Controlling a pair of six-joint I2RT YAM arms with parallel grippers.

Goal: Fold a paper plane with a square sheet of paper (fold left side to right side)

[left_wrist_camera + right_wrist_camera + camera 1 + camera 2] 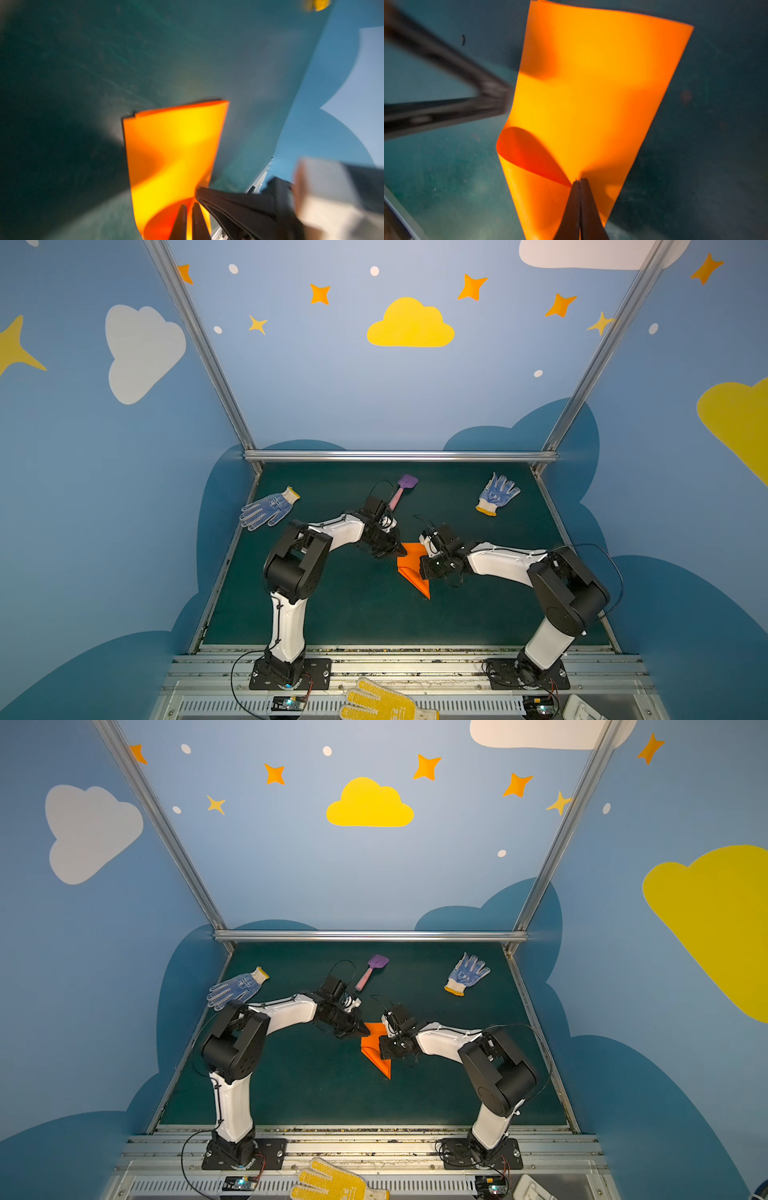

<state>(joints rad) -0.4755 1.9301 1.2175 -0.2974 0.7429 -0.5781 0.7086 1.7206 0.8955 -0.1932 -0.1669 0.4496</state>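
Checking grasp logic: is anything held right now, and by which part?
Only the right gripper holds the square sheet of paper, curled over on itself: right gripper shut on one edge, left gripper empty by the paper's left side.

Smooth orange paper (591,83), seemingly matt green tabletop (353,614)

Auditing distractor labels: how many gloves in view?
3. The left blue glove lies at the left edge of the mat, the right blue glove near its back right corner, the yellow glove off the mat, front centre. Others could be hidden.
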